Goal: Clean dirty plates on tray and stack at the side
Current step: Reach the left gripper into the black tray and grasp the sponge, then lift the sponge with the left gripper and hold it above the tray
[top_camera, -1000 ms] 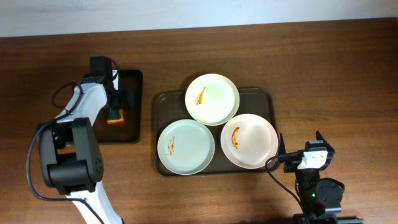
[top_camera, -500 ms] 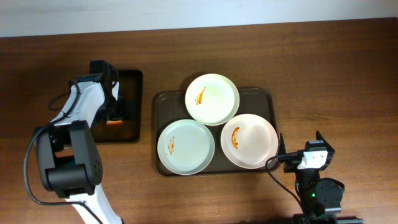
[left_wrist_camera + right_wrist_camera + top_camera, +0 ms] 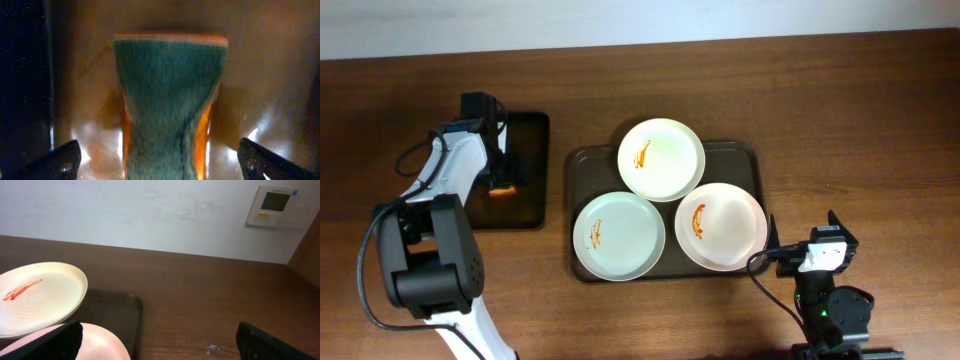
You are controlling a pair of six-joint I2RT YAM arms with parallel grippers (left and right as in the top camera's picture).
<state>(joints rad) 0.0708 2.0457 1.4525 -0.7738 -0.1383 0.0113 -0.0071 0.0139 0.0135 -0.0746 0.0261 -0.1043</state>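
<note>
Three plates flat; tray long axis left-right.

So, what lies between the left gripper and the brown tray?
Overhead, between left gripper and brown tray: only the black tray's right side and a narrow bare strip of table.

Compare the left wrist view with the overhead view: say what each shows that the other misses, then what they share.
Only the left wrist view shows the green scrub face of the sponge, narrowed at its middle, with the fingertips of the left gripper spread either side, clear of it. Only the overhead view shows the three sauce-smeared plates on the brown tray. Both show the sponge and the black tray under it; overhead, the sponge is just an orange sliver.
</note>
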